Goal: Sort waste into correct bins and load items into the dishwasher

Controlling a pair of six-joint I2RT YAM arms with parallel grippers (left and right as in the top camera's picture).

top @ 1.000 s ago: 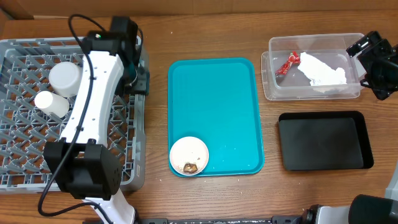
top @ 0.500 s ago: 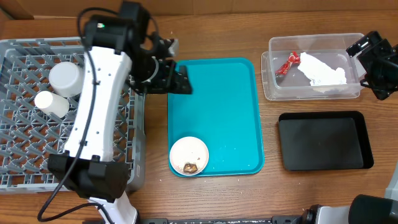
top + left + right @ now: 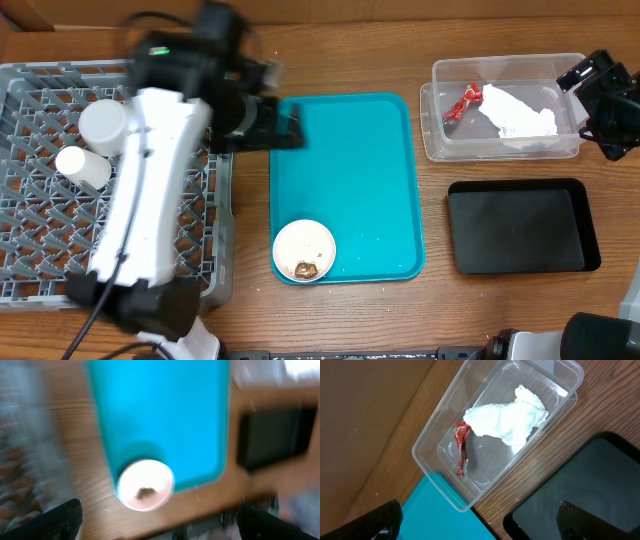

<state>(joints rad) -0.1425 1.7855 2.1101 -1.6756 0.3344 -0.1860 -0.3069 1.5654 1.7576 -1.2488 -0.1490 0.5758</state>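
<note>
A round white plate (image 3: pixel 304 250) with a brown food scrap (image 3: pixel 306 268) on it sits at the near left corner of the teal tray (image 3: pixel 350 170). The left wrist view, blurred, shows the same plate (image 3: pixel 145 485) and scrap (image 3: pixel 145 492). My left gripper (image 3: pixel 283 125) hovers open and empty over the tray's far left edge. A white cup (image 3: pixel 85 167) and a white bowl (image 3: pixel 105 122) lie in the grey dish rack (image 3: pixel 40 230). The red wrapper (image 3: pixel 461 447) and white napkin (image 3: pixel 507 420) lie in the clear tub (image 3: pixel 500 140). My right gripper (image 3: pixel 603 110) stands open beside the tub's right end.
The black tray (image 3: pixel 520 225) lies in front of the clear tub, nothing in it. The teal tray is bare near its front right. My left arm's white link (image 3: pixel 150 190) stretches over the rack's right side.
My left arm has swung right, from above the rack to the teal tray's far left edge, and its jaws have opened wide. The right arm has not moved.
</note>
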